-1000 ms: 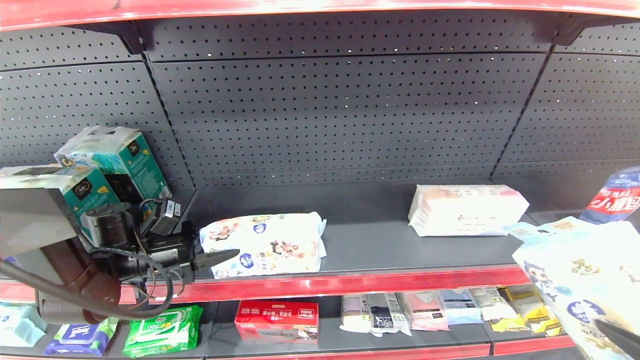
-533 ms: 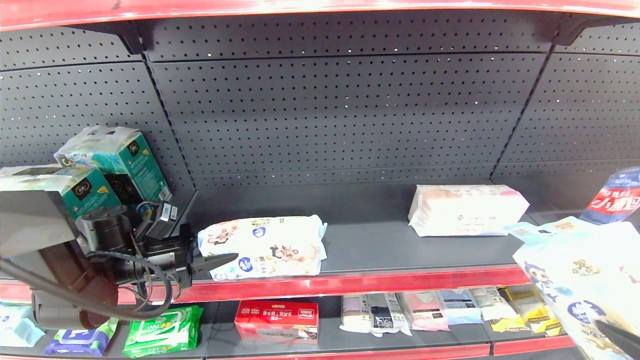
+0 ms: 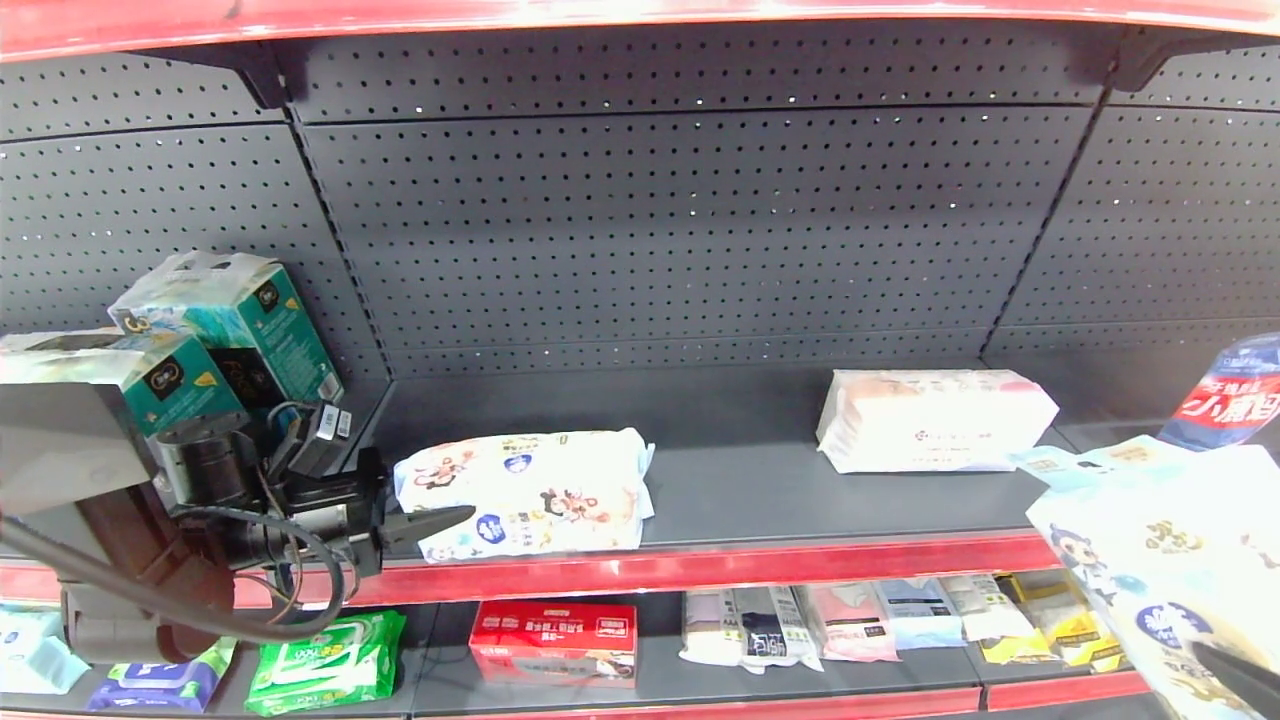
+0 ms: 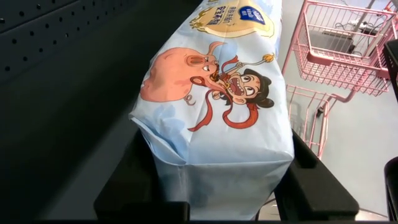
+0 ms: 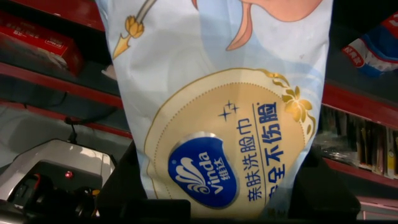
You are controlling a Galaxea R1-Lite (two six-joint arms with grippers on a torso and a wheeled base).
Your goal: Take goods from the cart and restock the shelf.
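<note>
Though the edge crops it, raised pack [image 3: 1170, 560] clamped by right fingers [image 5: 134, 180], shelf pack [image 3: 520, 490] by left fingers [image 4: 314, 180].

Grey boxy left arm [image 3: 60, 440], black wrist motor [image 3: 205, 462], looped cables [image 3: 300, 628], tapered black end effector fingers [image 3: 430, 520]

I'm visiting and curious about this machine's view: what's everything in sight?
Cartoon-print pack: one, white, middle shelf front.
Second cartoon pack: one, pale blue, low right, off the shelf.
Plain pack: one, white, shelf's right.
Boxes: two, teal, shelf's left end.
Bag: one, blue-red, far right.
Red box, green pack: one each, lower shelf.
Cart: one, pink, on the floor.
Left gripper: black, shut on cartoon-print pack.
Right gripper: black, shut on second cartoon pack.
</note>
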